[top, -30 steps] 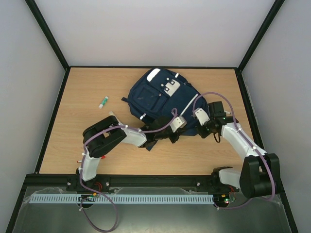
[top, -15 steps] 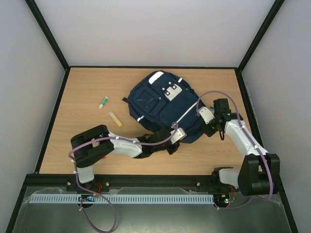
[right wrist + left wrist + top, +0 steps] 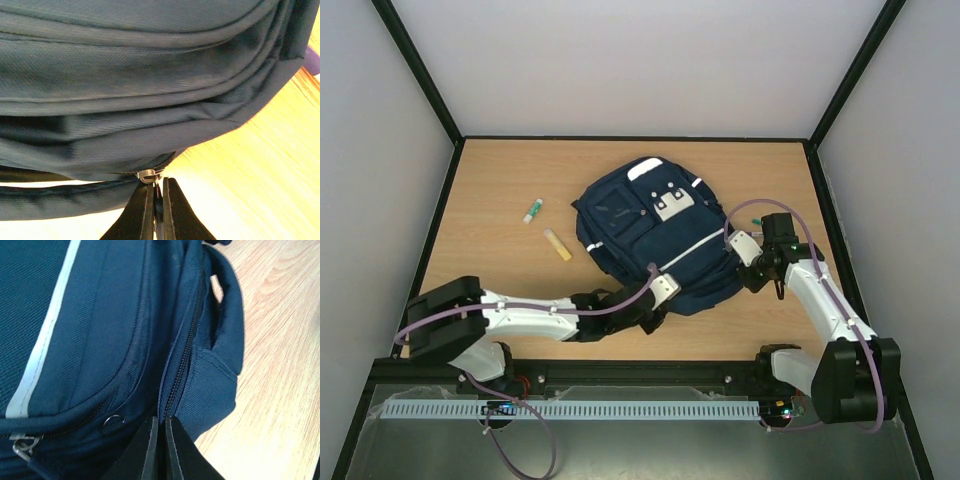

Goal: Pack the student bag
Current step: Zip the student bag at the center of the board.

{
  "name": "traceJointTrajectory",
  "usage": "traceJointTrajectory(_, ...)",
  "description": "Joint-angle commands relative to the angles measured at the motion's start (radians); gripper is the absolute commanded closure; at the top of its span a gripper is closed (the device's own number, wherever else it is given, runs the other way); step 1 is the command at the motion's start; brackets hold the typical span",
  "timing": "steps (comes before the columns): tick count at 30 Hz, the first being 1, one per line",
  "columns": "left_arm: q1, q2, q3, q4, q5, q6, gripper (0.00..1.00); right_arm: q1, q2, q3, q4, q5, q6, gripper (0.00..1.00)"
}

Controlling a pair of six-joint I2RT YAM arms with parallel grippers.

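Observation:
The navy student bag (image 3: 640, 225) lies flat mid-table, its white-grey patch facing up. My left gripper (image 3: 667, 300) is at its near edge. In the left wrist view that gripper (image 3: 161, 421) is shut on a fold of the bag (image 3: 90, 330) beside a closed zip line (image 3: 187, 350). My right gripper (image 3: 742, 268) is at the bag's right side. In the right wrist view it (image 3: 158, 186) is shut on a metal zip pull (image 3: 149, 175) at the lower edge of the bag (image 3: 150, 75).
A small green-and-white tube (image 3: 532, 210) and a short yellow stick (image 3: 557, 244) lie on the wooden table (image 3: 500, 180) left of the bag. Black frame rails and pale walls border the table. A carry handle (image 3: 231, 315) arches off the bag.
The left arm has swung low and leftward, dragging the bag's near edge toward the front. The bag has turned and spread flatter. The right gripper shifted slightly right.

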Motion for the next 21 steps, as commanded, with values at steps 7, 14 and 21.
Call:
traceJointTrajectory(7, -0.014, -0.290, -0.082, -0.364, -0.227, -0.317, 0.34, 0.015, -0.073, -0.044, -0.074, -0.023, -0.084, 0.99)
traceJointTrajectory(14, 0.202, -0.436, -0.121, -0.467, -0.208, -0.612, 0.09, 0.092, -0.129, -0.089, -0.072, -0.029, -0.070, 0.99)
traceJointTrajectory(21, 0.462, -0.339, -0.141, -0.288, 0.015, -0.573, 0.09, 0.139, -0.139, -0.111, -0.093, -0.049, -0.082, 0.99)
